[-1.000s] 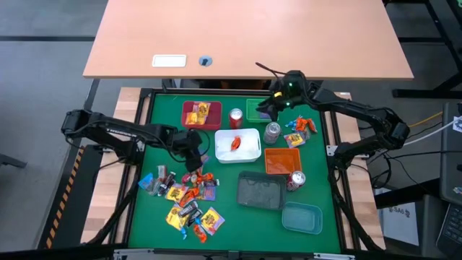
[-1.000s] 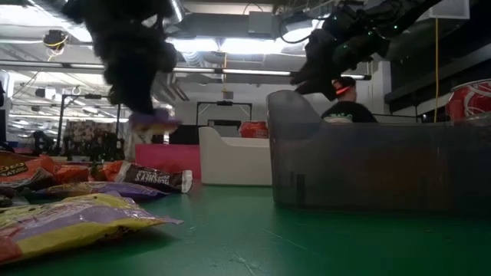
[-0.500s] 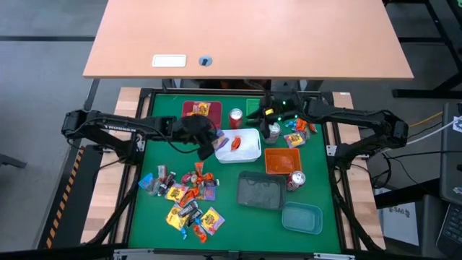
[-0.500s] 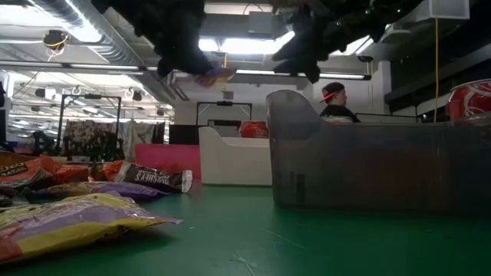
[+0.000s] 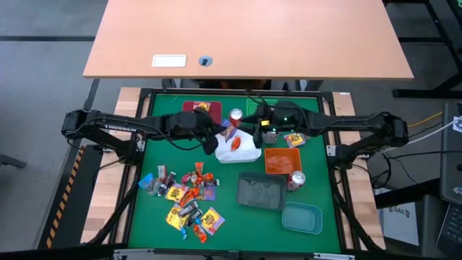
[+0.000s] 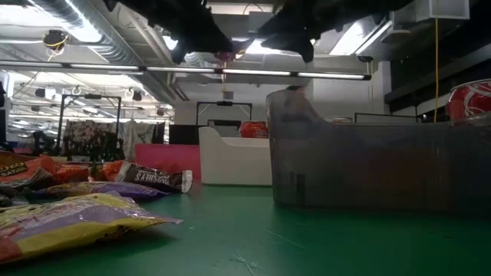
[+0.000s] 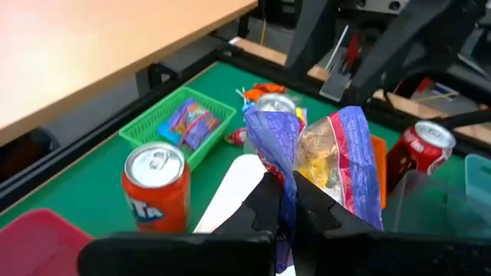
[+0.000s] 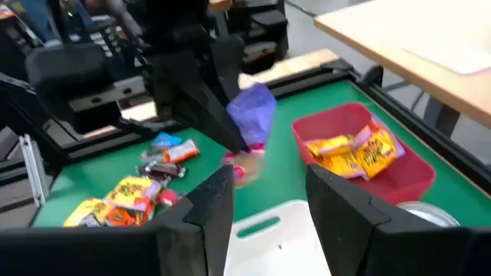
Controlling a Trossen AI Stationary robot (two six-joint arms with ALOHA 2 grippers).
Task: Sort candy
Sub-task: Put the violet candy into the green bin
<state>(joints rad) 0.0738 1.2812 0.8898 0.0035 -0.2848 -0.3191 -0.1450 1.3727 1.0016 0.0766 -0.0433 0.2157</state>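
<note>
left gripper [image 7: 285,201] — pinching purple candy [image 7: 337,165] | right gripper [image 8: 265,201] — facing it, apart

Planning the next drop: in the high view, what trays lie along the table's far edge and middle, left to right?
Red tray → white tray → green tray → dark grey tray → orange tray → teal tray, which sits nearest of all.

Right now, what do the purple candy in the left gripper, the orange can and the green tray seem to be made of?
Purple candy, pinched in the left gripper: thin crinkled film, partly clear, likely plastic. Orange can: shiny silver top with a pull tab, probably aluminium. Green tray: slotted lattice walls, looks like moulded plastic.
</note>
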